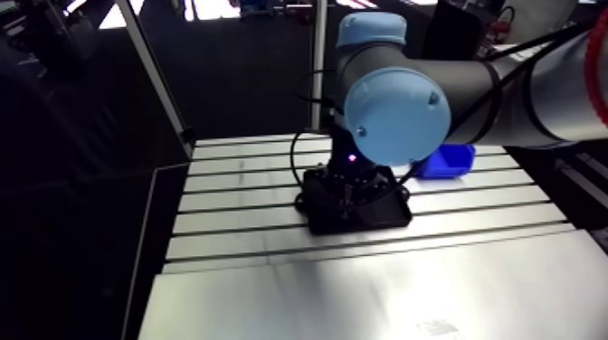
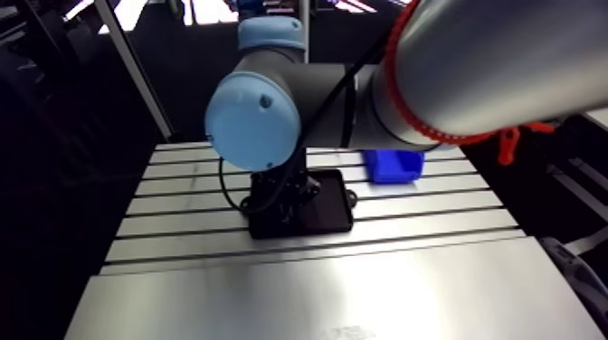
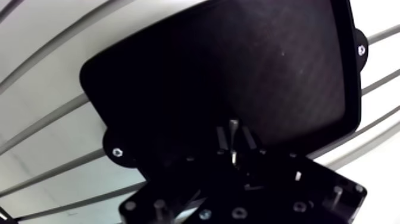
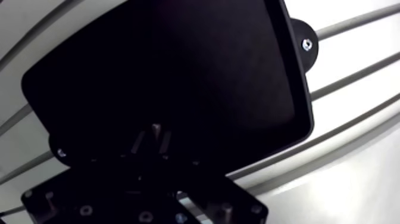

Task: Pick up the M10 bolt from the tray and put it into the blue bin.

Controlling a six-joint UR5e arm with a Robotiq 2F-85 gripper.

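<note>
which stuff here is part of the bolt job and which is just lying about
Job: bolt at the gripper; tray; bin.
Lying about: nothing loose shows; the only other thing is the table.

Black tray (image 3: pixel 250 59) with rounded corners sits on slotted aluminium table (image 3: pixel 53 71), slots curving under it. Two mounting tabs stick out of the tray at opposite sides, each with a bright screw: one beside the gripper body (image 3: pixel 117 152), one on the far side (image 3: pixel 361 50). Gripper (image 3: pixel 234 136) low over the near part of the tray floor, dark fingers (image 3: pixel 221 140) nearly together. Slim grey bolt (image 3: pixel 233 126) upright between them, with a gap on each side. Rest of tray floor dark, nothing else made out
</note>
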